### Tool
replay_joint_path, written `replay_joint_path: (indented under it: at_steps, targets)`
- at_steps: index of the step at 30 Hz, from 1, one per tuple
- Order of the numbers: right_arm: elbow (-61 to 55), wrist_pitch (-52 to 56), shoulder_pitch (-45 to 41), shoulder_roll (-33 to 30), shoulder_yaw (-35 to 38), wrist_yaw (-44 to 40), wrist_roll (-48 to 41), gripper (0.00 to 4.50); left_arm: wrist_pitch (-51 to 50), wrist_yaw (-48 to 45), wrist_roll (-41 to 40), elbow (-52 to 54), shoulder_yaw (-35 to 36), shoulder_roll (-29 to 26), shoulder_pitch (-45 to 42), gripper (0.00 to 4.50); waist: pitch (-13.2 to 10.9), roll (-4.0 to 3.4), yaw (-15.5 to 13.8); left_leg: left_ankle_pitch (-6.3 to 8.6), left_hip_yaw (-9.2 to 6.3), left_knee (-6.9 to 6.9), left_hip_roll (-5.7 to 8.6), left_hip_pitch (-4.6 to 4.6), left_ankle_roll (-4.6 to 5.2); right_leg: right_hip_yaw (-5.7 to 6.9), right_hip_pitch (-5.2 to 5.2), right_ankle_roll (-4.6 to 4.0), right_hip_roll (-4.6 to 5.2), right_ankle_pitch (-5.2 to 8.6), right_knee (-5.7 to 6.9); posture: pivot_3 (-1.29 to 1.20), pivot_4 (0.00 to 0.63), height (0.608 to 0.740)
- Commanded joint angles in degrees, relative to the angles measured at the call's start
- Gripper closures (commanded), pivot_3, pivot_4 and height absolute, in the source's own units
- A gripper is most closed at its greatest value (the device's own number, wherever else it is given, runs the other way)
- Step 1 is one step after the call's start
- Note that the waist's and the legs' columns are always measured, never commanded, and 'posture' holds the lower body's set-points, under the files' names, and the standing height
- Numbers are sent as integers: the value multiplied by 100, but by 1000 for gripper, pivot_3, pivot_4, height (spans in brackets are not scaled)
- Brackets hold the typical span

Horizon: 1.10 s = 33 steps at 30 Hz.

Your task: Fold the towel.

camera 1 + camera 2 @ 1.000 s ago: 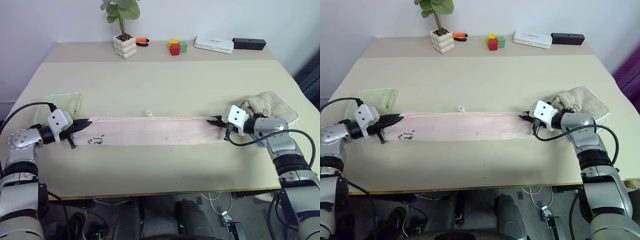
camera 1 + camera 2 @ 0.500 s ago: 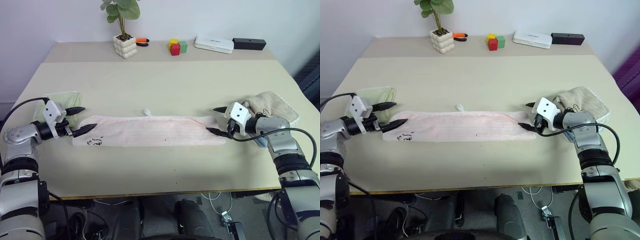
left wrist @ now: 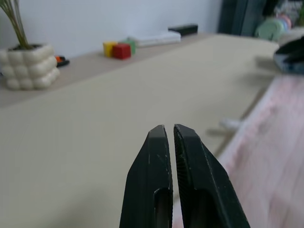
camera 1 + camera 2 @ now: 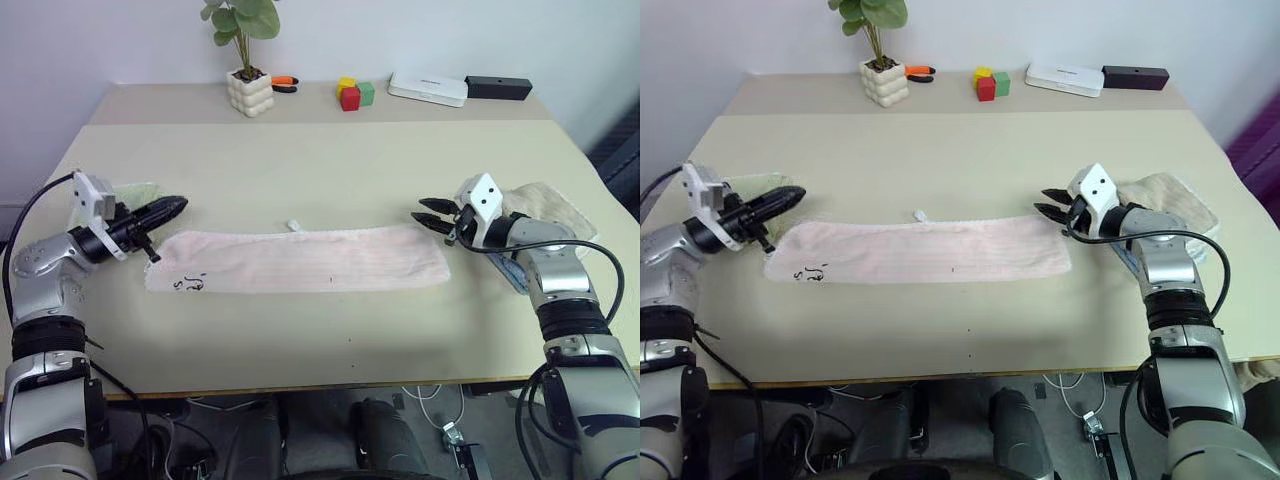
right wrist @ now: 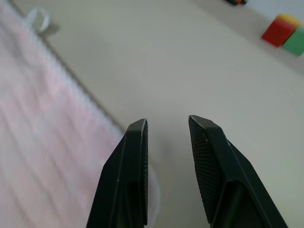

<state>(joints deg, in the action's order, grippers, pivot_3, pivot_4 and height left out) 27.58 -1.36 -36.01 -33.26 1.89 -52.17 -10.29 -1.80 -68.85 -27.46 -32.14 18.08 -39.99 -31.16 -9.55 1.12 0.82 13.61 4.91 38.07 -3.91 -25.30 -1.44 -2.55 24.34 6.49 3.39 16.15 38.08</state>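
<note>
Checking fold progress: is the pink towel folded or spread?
Folded lengthwise: the pale pink terry towel lies as a long narrow flat strip on the beige table, ends not yet brought together.

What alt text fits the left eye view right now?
A pale pink towel lies folded into a long strip across a beige table, held by neither gripper. The shut left gripper and slightly open right gripper hover just off its ends.

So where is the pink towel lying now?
The towel lies flat as a long strip across the near middle of the table, between the left gripper and the right gripper, held by neither.
</note>
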Motion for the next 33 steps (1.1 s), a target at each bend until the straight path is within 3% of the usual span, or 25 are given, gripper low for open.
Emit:
replay_joint_path:
  at_steps: [1,4,8,13,17,23,29,33]
  targets:
    - [-1687,880,183,784,450,1134,-742,3543,-922,842,-636,1474,172,423,295,4481,0,0,8,0,-3,-1,-1,0,-1,0,0,0,-1,0,2,0,150,735]
    - [-2675,1662,609,1445,276,1920,-775,4451,-1459,1625,-873,2558,101,926,659,4500,2,1,-1,-2,-9,-3,-4,-2,-4,1,0,1,-2,0,6,0,150,735]
    - [-3127,2132,1218,2315,-43,2915,-556,4451,-1797,2763,-796,3427,-237,1857,1134,4500,9,3,-45,-4,-14,3,2,-4,-6,1,-5,1,0,0,3,0,150,735]
    - [-2491,2324,1295,2723,-20,3759,-175,4451,-1582,3636,-366,3074,-374,2568,1368,4500,10,6,-31,-3,-19,5,10,-1,-6,1,-15,0,0,0,-1,0,150,735]
    - [-2211,2304,1311,2647,56,4066,28,4451,-1390,3889,-121,2575,-343,2573,1363,4500,11,5,-7,-3,-25,2,8,0,-6,1,-13,0,-6,0,-2,0,150,735]
    - [-1895,2289,1450,2309,368,4378,226,4451,-1174,4046,2,1895,71,2131,1314,4500,13,7,-21,-3,-25,-1,8,-1,-6,2,-13,0,-7,0,-7,0,150,735]
    - [-1765,2053,1412,1831,373,4158,312,4451,-1123,3938,-36,1521,378,1655,1354,4500,15,10,-22,-3,-26,-1,8,0,-5,3,-17,-1,-5,0,-8,0,150,735]
    - [-1738,2051,1345,1746,517,3931,84,4451,-1516,3944,-449,1867,546,1667,1301,4500,15,10,-19,-3,-25,-2,8,0,-5,3,-17,-1,-5,0,-9,0,150,735]
